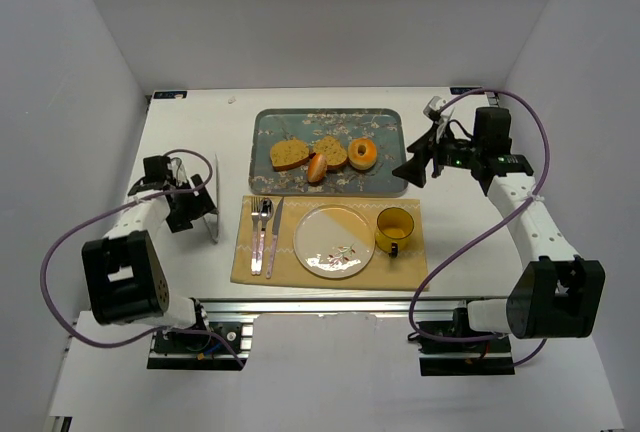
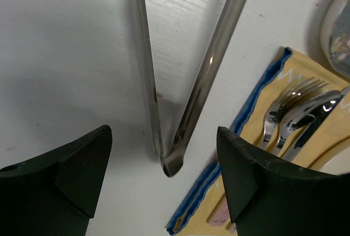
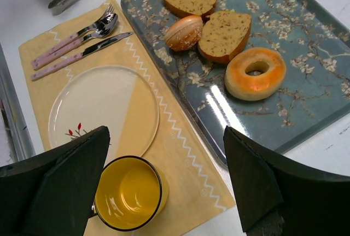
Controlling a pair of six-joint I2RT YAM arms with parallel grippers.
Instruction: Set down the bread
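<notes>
Bread slices (image 3: 225,34) lie on floral tray (image 3: 306,110), roll (image 3: 184,32) between them, bagel (image 3: 255,73) just beside. Right gripper (image 3: 167,132) spread wide, holding nothing — hovers over mug (image 3: 128,192) and tray edge. Left gripper (image 2: 164,135) spread wide, straddling tongs (image 2: 210,66) lying on table (image 2: 65,55) — no grip. Plate (image 3: 98,105) on placemat (image 3: 180,154) near tray.
</notes>
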